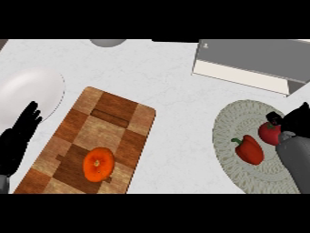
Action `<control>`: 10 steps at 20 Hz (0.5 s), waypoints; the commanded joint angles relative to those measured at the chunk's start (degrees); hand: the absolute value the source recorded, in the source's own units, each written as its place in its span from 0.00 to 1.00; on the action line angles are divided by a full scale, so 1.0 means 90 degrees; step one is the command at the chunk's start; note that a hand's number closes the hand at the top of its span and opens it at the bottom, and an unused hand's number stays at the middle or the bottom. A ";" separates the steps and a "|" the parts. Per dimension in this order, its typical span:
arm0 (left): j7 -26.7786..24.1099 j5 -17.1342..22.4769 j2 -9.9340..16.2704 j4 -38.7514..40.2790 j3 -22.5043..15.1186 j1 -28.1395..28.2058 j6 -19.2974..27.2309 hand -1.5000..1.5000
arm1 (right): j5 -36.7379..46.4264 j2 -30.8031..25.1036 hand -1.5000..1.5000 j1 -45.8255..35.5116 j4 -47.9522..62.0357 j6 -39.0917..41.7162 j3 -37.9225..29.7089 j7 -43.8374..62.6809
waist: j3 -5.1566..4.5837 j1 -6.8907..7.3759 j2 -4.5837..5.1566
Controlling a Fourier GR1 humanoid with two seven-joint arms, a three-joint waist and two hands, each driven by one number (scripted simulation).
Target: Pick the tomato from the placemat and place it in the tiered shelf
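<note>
Reaching over the round placemat [241,170], my right hand [303,122] sits against the tomato [268,133], which lies on the mat's far right part, still resting on the weave. From this angle my hand covers the tomato's right side, so I cannot tell whether my fingers are curled round it or spread. A red pepper [250,149] lies just beside the tomato; I judge that a sideways nudge from my hand could roll the tomato into it or off the mat, and a partial hold could let it slip on the way to the tiered shelf [258,63] beyond the mat. My left hand [13,136] rests open at the left edge, fingers up, near a white plate [23,93]. Pale marbled counter [177,95] carries a wooden cutting board [110,123] holding an orange fruit [98,164].
</note>
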 commanded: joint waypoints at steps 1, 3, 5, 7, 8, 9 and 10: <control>-0.0003 0.0047 0.0012 0.0076 0.0068 0.0017 -0.0050 0.50 | 0.0138 -0.0016 0.00 -0.0633 -0.0069 0.1863 0.0414 0.1495 | 0.0068 -0.0018 -0.0001; -0.0086 0.0075 0.0050 0.0103 0.0185 0.0067 -0.0052 0.50 | 0.0190 0.0000 0.00 -0.0708 -0.0214 0.2304 0.0530 0.1908 | 0.0079 -0.0108 -0.0017; -0.0125 0.0089 0.0091 0.0189 0.0232 0.0088 -0.0129 0.50 | 0.0168 0.0133 0.00 -0.0827 -0.0293 0.2666 0.0617 0.2219 | 0.0090 -0.0123 -0.0002; -0.0251 -0.0026 -0.0203 0.0202 -0.0020 0.0231 -0.0068 0.50 | -0.0024 0.0015 0.00 -0.1118 -0.0474 0.3194 0.0523 0.2420 | 0.0090 -0.0160 -0.0009; -0.0143 0.0072 0.0028 -0.0062 0.0203 0.0263 -0.0081 0.50 | 0.0082 0.0110 0.00 -0.0947 -0.0592 0.3118 0.0578 0.2542 | 0.0105 -0.0143 -0.0023; -0.0278 0.0014 -0.0106 0.0309 0.0168 0.0139 -0.0071 0.50 | -0.0082 -0.0080 0.00 -0.0993 -0.0638 0.3422 0.0504 0.2489 | 0.0098 -0.0245 -0.0001; -0.0172 0.0008 -0.0016 -0.0103 0.0166 0.0347 -0.0052 0.50 | -0.0062 -0.0050 0.00 -0.0943 -0.0721 0.3378 0.0496 0.2544 | 0.0115 -0.0149 -0.0004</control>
